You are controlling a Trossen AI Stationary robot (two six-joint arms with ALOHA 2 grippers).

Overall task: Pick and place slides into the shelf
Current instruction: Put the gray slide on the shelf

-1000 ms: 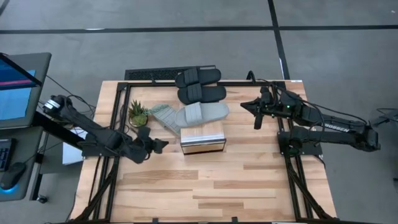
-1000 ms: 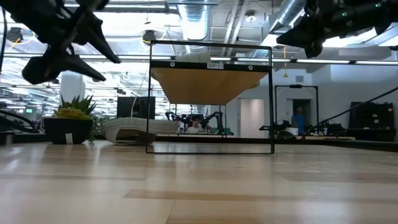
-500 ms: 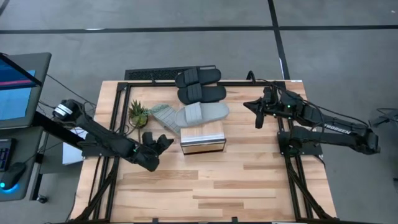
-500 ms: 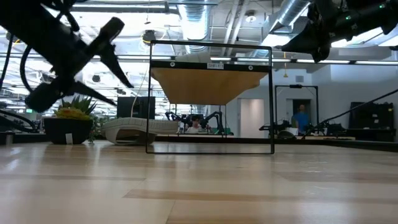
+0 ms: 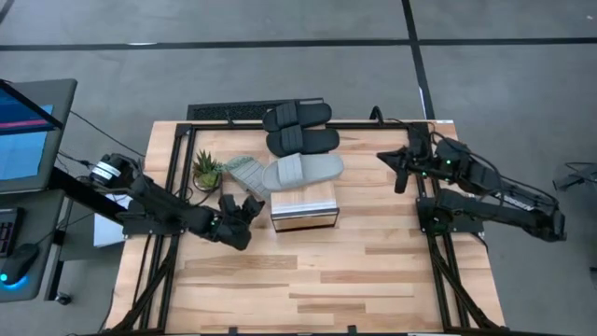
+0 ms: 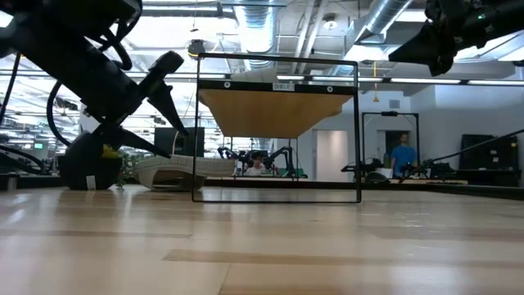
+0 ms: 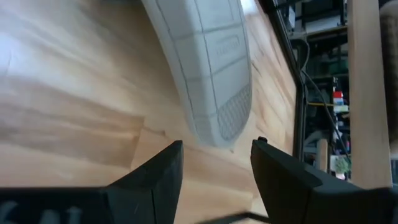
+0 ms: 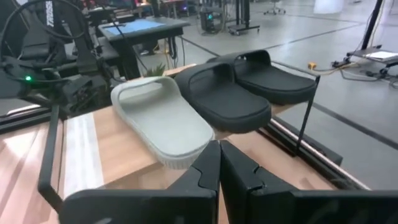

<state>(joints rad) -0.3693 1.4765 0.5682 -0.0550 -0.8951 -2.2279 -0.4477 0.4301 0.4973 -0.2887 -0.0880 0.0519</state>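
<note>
The shelf stands mid-table, a light-wood box with a silvery front. One pale slide lies strap up at the far end of its top. A second pale slide lies sole up on the table to the shelf's left, and shows in the left wrist view. Two black slides lie at the far edge. My left gripper hangs open just short of the overturned slide's near end, touching nothing. My right gripper is shut and raised, right of the shelf.
A small potted plant stands left of the overturned slide, close behind my left arm. A black frame runs along the table's left, far and right sides. Bare wooden tabletop lies on the near side of the shelf.
My left gripper has come down and moved toward the shelf and the overturned pale slide, rolling about its own axis as it went. My right gripper has drawn back a little toward the table's right edge. The slides have stayed where they were.
</note>
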